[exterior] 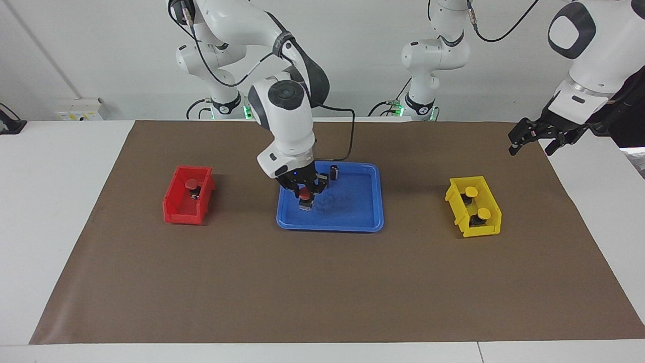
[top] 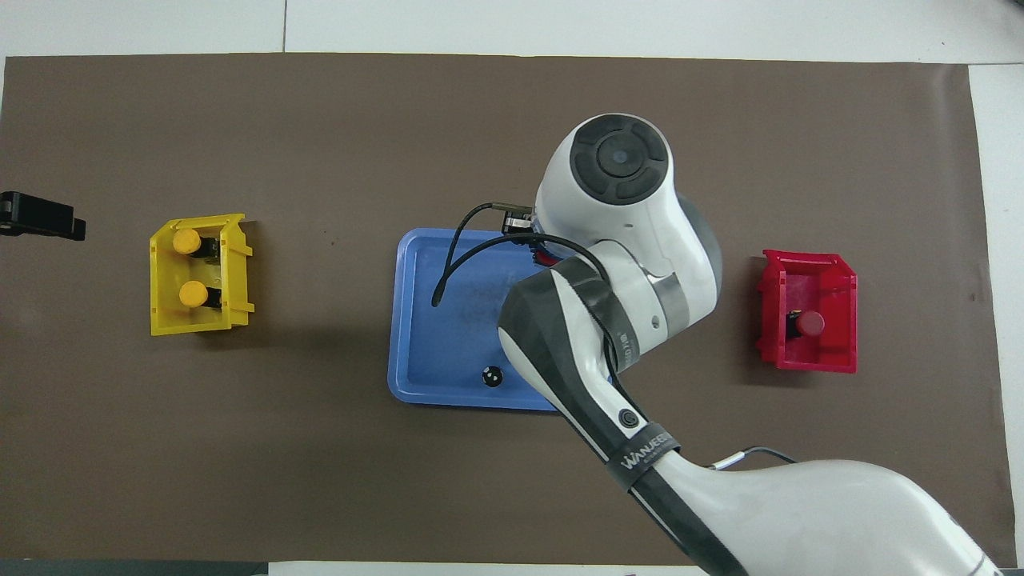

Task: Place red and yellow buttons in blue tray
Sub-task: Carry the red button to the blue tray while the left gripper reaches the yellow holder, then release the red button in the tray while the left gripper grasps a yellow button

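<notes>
The right arm reaches over the flat blue plastic tray with rounded corners, which lies on the brown mat in the middle of the white desk. Its tool, the right tool, is at the end of the tray toward the right arm, with the fingers closed around a red mushroom-cap push button on a black square base; whether the base touches the tray floor I cannot tell. From overhead the arm covers this grasp, and only a sliver of red shows at the wrist.

A dark capless cylinder stands upright in the tray, nearer to the robots than the held button.

A second red push button sits in the small red plastic bin toward the right arm's end of the desk. Two yellow mushroom-cap push buttons sit one nearer, one farther in the small yellow plastic bin toward the left arm's end.

The left arm waits, its left tool raised over the mat's edge at its own end of the desk, fingers spread apart and holding nothing.
</notes>
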### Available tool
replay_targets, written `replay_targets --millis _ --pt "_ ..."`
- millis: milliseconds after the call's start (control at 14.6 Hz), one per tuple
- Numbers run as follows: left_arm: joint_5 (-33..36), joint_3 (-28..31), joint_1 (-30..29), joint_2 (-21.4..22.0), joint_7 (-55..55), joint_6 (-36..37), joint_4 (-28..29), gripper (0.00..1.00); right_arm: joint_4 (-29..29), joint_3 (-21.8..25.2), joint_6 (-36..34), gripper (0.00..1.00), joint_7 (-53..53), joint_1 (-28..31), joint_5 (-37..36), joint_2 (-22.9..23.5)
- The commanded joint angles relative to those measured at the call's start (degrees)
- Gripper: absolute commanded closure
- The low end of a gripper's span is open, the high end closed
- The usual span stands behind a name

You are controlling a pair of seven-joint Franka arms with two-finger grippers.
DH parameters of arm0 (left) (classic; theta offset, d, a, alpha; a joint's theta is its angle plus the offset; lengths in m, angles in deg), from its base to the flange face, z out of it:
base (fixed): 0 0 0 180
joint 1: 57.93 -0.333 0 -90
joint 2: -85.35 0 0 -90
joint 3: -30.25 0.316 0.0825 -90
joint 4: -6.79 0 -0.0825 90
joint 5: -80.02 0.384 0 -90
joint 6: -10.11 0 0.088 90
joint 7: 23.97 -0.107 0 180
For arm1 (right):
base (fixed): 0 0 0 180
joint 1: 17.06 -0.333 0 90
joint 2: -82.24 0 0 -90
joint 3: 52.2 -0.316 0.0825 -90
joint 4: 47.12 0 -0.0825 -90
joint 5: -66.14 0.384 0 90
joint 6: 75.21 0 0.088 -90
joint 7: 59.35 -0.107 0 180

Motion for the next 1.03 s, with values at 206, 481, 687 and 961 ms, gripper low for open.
replay_targets --millis 206,481,687,961 --pt "1.0 -0.6 1.9 -2.5 4.0 -11.3 7.8 0.2 -2.2 0.2 3.2 0.86 -2.2 -1.5 -1.0 1.4" --pt "1.0 -0.6 2.0 -7.6 6.0 -16.6 7.9 0.27 -4.5 0.2 5.8 0.81 -2.4 -2.6 -1.0 1.3" --pt "0.9 -0.6 2.0 -9.8 6.2 -22.8 10.4 0.28 -5.8 0.2 7.7 0.5 -2.2 -2.6 -0.9 1.1" --pt "0.9 -0.5 1.8 -11.1 6.2 -26.0 13.1 0.28 -2.4 0.6 5.4 0.24 -1.6 -1.6 -2.7 1.0"
